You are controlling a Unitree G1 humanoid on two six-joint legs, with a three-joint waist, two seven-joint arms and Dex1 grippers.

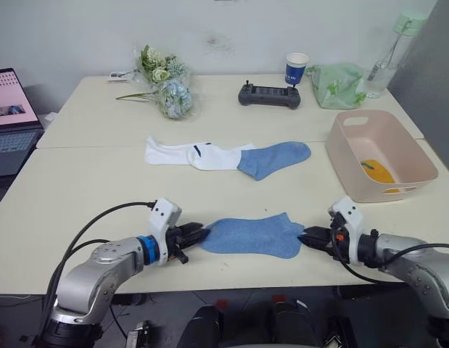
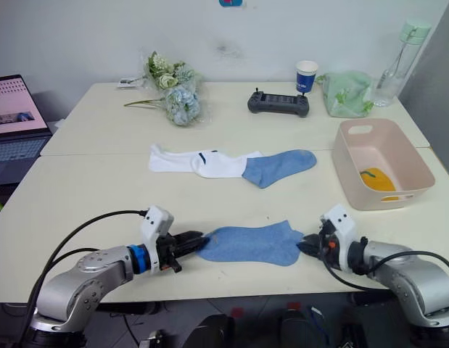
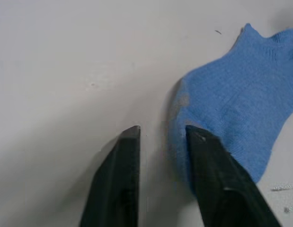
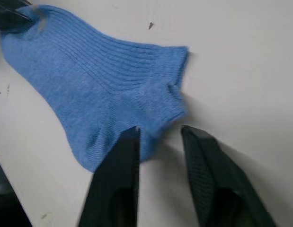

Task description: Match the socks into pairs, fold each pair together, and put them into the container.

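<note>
**Both grippers at the ends of the near blue sock, grip not yet made**

I take the near blue sock [image 1: 253,235] as my landmark. It lies flat close to the front edge of the table [image 1: 79,196]. My left gripper [image 1: 196,235] sits at its toe end and my right gripper [image 1: 311,238] at its heel-and-cuff end. In the wrist views both sets of jaws are spread. On the left, one finger overlaps the toe edge while the other rests on bare table beside it. On the right, the fingers straddle the heel corner, nothing pinched.

Beyond this sock, farther back on the table, the second blue sock [image 1: 276,157] lies with its cuff end tucked against two white socks [image 1: 191,154], which overlap each other. To the right of the landmark and farther back stands the pink tub [image 1: 413,163], with something yellow [image 1: 376,172] already inside, probably the mustard pair.

My judgement: I am on the blue pair, at the pickup stage. Next, I need both jaws to close on fabric, not tabletop, then lift the sock level and carry it back onto its partner so the edges line up before folding.
</note>
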